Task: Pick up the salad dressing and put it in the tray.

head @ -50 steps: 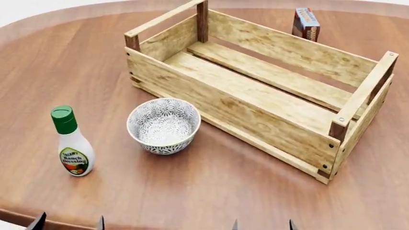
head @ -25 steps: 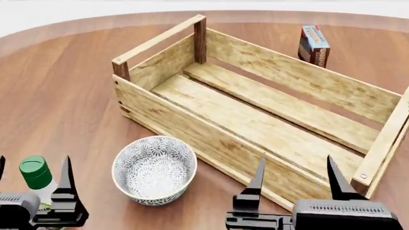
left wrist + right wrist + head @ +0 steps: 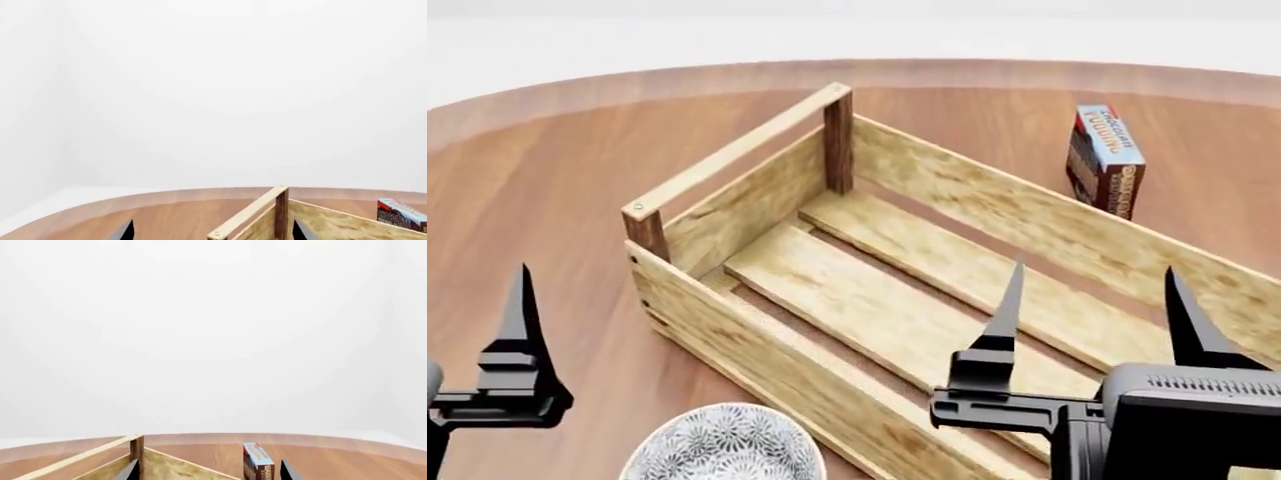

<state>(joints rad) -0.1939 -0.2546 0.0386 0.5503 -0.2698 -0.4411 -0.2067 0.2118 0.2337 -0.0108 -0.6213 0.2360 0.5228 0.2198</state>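
Note:
The salad dressing bottle is out of view in every current frame. The tray [image 3: 747, 335], a pale slatted wooden crate with dark corner posts, lies across the middle of the head view and is empty. It also shows in the left wrist view [image 3: 320, 222] and the right wrist view [image 3: 100, 462]. My left gripper [image 3: 212, 231] is open and empty, at the head view's lower left edge, where only one finger [image 3: 518, 320] shows. My right gripper [image 3: 1098, 310] is open and empty, held over the tray's near right part.
A patterned grey-white bowl [image 3: 723, 447] stands on the round wooden table [image 3: 547, 180] just in front of the tray. A chocolate box [image 3: 1108, 160] stands upright behind the tray's far wall; it also shows in the right wrist view [image 3: 257, 460].
Both grippers have risen further into the head view, still open. The view has shifted, so the bottle has dropped out at the lower left and the bowl sits lower.

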